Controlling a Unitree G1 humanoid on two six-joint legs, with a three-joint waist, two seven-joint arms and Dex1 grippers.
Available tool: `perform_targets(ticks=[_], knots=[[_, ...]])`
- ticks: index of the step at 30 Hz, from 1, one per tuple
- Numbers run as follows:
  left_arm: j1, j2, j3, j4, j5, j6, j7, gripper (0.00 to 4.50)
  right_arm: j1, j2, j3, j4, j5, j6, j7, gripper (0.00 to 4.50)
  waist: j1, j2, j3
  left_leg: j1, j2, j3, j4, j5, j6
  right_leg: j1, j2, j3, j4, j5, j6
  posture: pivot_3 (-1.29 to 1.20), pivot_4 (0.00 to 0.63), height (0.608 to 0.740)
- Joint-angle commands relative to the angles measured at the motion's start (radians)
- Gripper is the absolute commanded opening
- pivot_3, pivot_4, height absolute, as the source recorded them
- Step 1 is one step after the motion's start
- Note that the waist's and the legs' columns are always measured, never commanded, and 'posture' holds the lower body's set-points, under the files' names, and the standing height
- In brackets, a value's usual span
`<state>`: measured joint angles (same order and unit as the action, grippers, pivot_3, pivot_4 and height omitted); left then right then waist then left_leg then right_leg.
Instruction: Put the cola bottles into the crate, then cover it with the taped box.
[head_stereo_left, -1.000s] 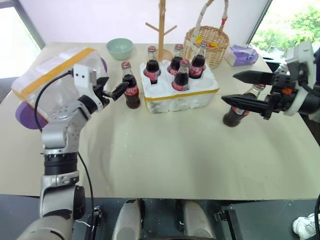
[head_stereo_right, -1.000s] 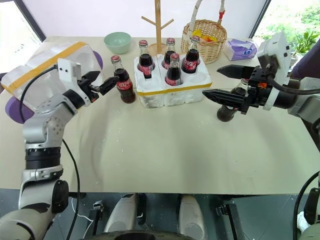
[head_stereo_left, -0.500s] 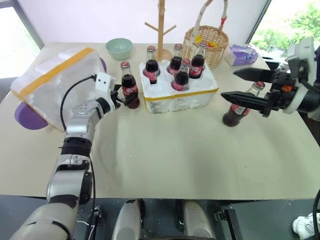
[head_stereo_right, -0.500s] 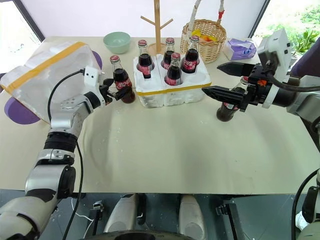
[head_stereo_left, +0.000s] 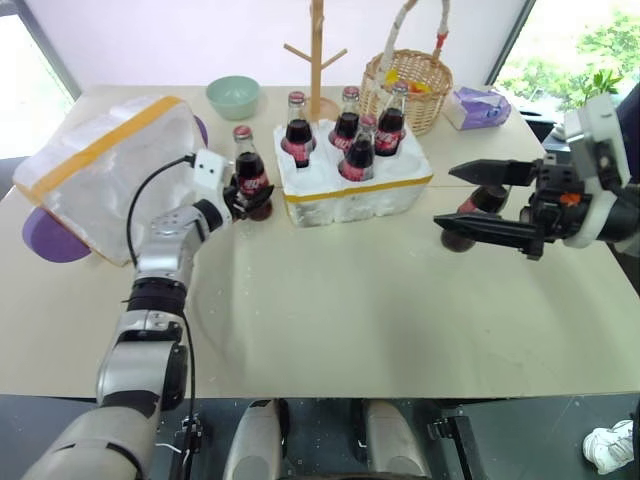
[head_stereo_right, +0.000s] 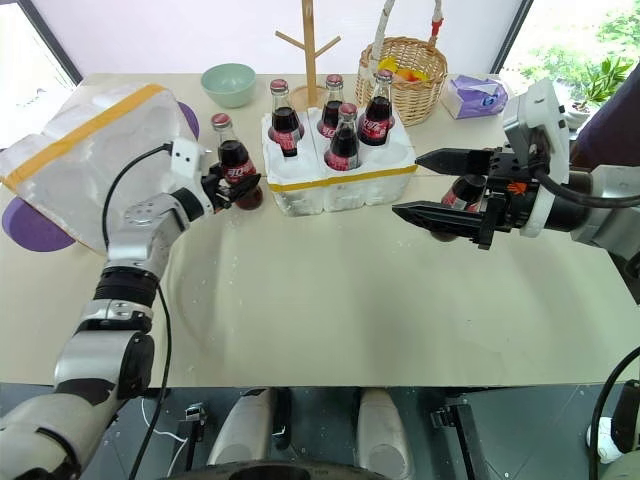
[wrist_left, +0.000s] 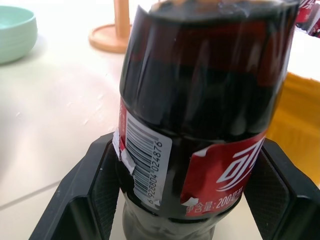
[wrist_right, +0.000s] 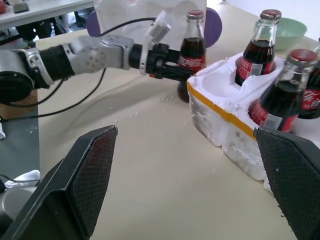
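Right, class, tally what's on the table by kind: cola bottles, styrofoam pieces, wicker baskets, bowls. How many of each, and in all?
Cola bottles: 6
Styrofoam pieces (crate, taped box): 2
Wicker baskets: 1
Bowls: 1
Total: 10

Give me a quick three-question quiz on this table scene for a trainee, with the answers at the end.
1. How many cola bottles stand in the crate?
2. True or false: the taped box already covers the crate.
3. The right gripper is: A) open, holding nothing; B) shut on a bottle; C) shut on the crate's rim.

Key: 1. Four. 2. False; it sits on the table, off to the crate's left. 3. A.
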<state>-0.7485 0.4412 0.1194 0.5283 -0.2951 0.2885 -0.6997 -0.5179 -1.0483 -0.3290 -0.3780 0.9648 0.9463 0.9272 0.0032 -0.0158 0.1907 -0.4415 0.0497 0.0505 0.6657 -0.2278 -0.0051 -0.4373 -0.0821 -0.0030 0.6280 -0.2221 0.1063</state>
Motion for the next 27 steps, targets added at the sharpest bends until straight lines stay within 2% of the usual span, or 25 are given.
perform_targets(ticks=[1, 4, 8, 13, 18, 23, 27], knots=[[0.019, 0.089, 0.088, -0.341, -0.256, 0.238, -0.159, 2.81, 0.002, -0.016, -0.045, -0.018, 0.002, -0.019, -0.005, 4.5, 0.001, -0.001, 0.001, -0.002, 0.0, 0.0, 0.0, 0.0, 0.0, -0.002, 0.0, 0.0, 0.001, 0.0, 0.0, 0.0, 0.15, 0.74], [0.011, 0.127, 0.119, -0.491, -0.409, 0.398, -0.205, 2.81, 0.012, -0.015, -0.044, -0.018, -0.007, -0.023, -0.01, 4.5, 0.014, -0.001, 0.001, -0.003, 0.0, 0.0, 0.0, 0.0, 0.0, -0.003, 0.0, 0.0, 0.002, 0.0, 0.0, 0.0, 0.15, 0.74], [-0.123, 0.057, 0.112, -0.448, -0.429, 0.414, -0.131, 2.81, 0.008, -0.009, -0.039, -0.016, -0.014, -0.025, -0.023, 4.5, 0.033, -0.001, 0.001, -0.002, -0.001, -0.001, 0.002, 0.0, 0.0, 0.0, 0.0, 0.0, 0.0, 0.0, 0.0, 0.0, 0.15, 0.74], [-0.254, -0.054, 0.032, -0.209, -0.285, 0.228, -0.14, 2.81, -0.008, 0.001, -0.033, -0.013, -0.015, -0.025, -0.052, 4.5, 0.033, -0.001, 0.0, 0.0, -0.001, 0.0, 0.002, 0.0, 0.0, 0.004, 0.0, 0.0, -0.004, -0.001, -0.002, 0.0, 0.15, 0.74], [-0.34, -0.119, -0.036, 0.088, -0.153, 0.045, -0.19, 2.81, 0.025, 0.003, -0.065, -0.036, 0.002, -0.013, -0.085, 4.5, 0.028, -0.001, 0.001, 0.0, -0.001, -0.001, 0.001, 0.0, 0.0, 0.002, 0.001, 0.0, -0.003, 0.0, 0.0, 0.0, 0.15, 0.74], [-0.36, -0.131, -0.086, 0.203, -0.053, -0.067, -0.227, 2.81, 0.074, 0.007, -0.101, -0.061, 0.02, -0.004, -0.116, 4.5, 0.031, -0.002, 0.001, -0.003, -0.001, 0.0, 0.0, 0.0, 0.0, -0.001, 0.001, 0.0, -0.003, 0.0, 0.0, 0.0, 0.15, 0.74], [-0.36, -0.161, -0.134, 0.288, 0.047, -0.148, -0.183, 2.81, 0.088, 0.01, -0.102, -0.061, 0.018, -0.013, -0.125, 4.5, 0.034, -0.002, 0.001, -0.003, -0.001, 0.0, 0.0, 0.0, 0.0, -0.001, 0.0, 0.0, -0.003, 0.0, 0.0, 0.0, 0.15, 0.74]])
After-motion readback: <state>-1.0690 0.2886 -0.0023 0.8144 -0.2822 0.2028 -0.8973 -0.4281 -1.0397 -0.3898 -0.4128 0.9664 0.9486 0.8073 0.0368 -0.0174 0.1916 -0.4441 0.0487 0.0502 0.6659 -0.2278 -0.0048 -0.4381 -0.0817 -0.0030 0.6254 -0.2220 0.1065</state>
